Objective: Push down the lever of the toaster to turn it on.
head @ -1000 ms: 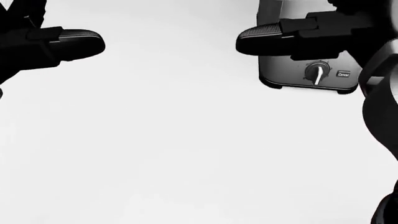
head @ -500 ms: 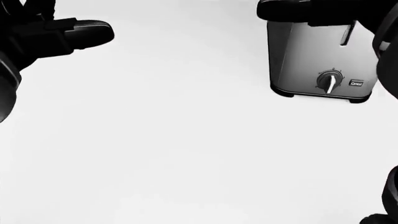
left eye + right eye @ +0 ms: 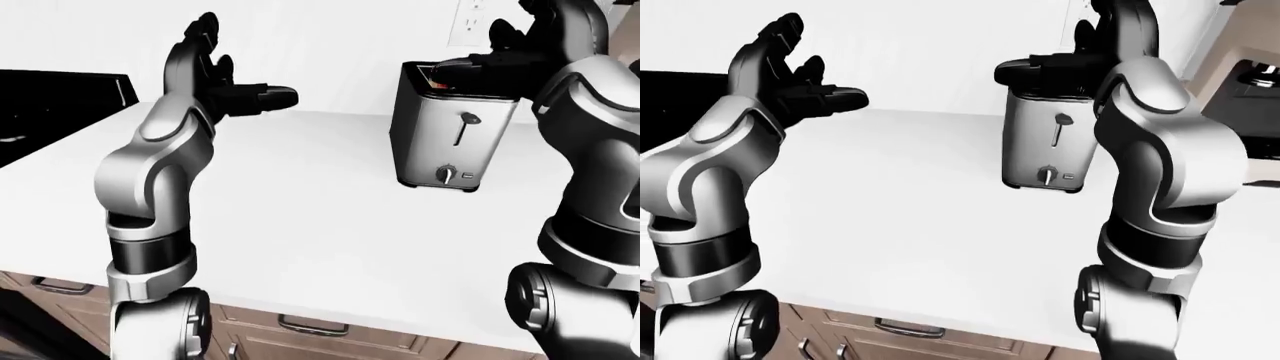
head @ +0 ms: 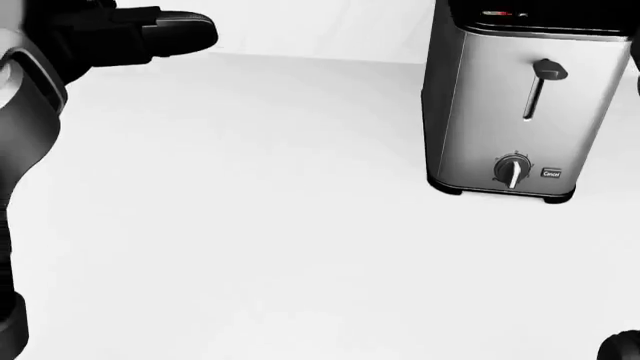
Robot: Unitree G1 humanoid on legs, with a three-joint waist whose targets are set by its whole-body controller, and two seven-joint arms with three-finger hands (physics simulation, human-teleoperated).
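Brushed-steel toaster (image 4: 520, 105) stands upright on the white surface (image 4: 250, 247) at the head view's right, its lever (image 4: 548, 70) raised, the right hand (image 3: 1065, 56) spread open above its top, the left hand (image 3: 235, 94) open, well apart.

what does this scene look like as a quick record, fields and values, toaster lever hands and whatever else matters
toaster: upright on the white counter, at the right of the head view
lever: at the top of its slot, not yet pushed down
dial: low on the same face, below the lever
right hand: open, above the toaster's top, not on the lever
left hand: open, raised over the counter, far left of the toaster, holding nothing
wall outlet: on the wall above the toaster
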